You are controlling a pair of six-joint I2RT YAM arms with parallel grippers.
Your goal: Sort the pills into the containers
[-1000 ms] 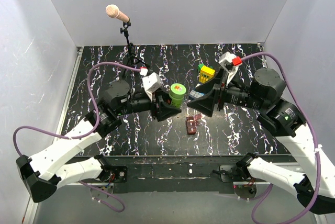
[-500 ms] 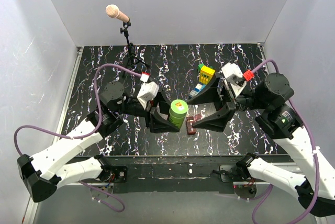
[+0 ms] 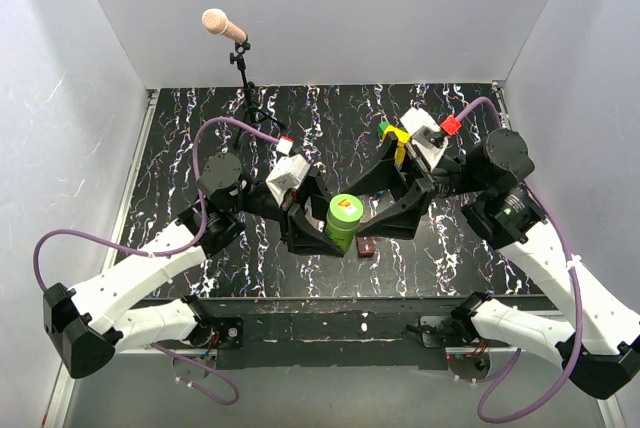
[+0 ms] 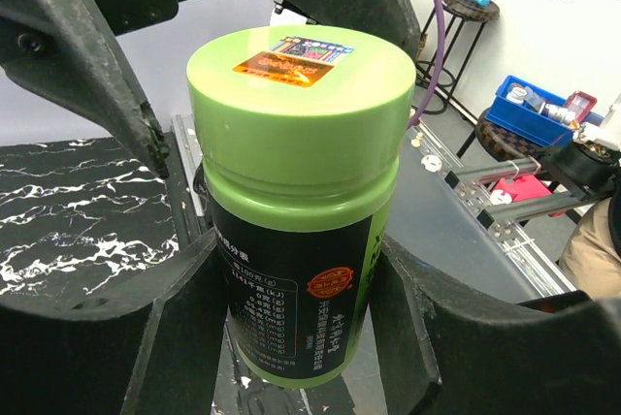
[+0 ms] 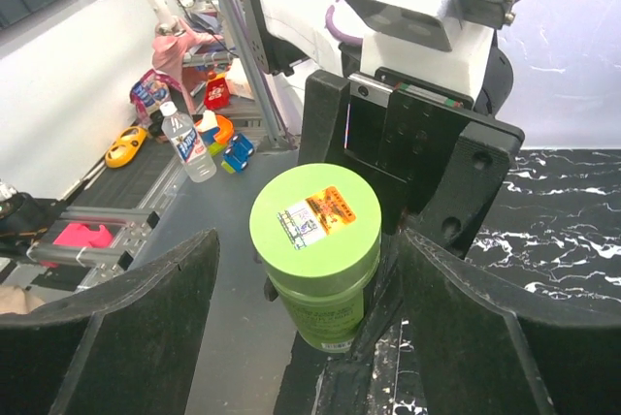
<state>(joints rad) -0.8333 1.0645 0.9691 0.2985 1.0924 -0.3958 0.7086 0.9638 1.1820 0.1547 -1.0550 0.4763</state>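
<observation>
Finding one: my left pincer [image 4: 301,337] is partly closed on the green bottle [image 3: 342,220], gripping its labelled body below the cap. The bottle is held in the air above the tabletop [image 3: 200,118].

Finding two: my right pincer [image 5: 310,240] is wide open and holds nothing. Its fingers [image 5: 126,337] flank the bottle's cap, with a gap visible on each side.

Finding three: the red-brown box [image 3: 366,246] lies on the tabletop at five o'clock from the bottle, below it. Its lid position is not readable.

Finding four: the toy brick stack [image 3: 395,134] sits at one o'clock, partly hidden behind my right arm.

Assessment: the task looks to be at an early stage. The bottle cap is on, and no pill is visible anywhere. Opening the bottle appears to be the step in hand, and all of the sorting remains.
</observation>
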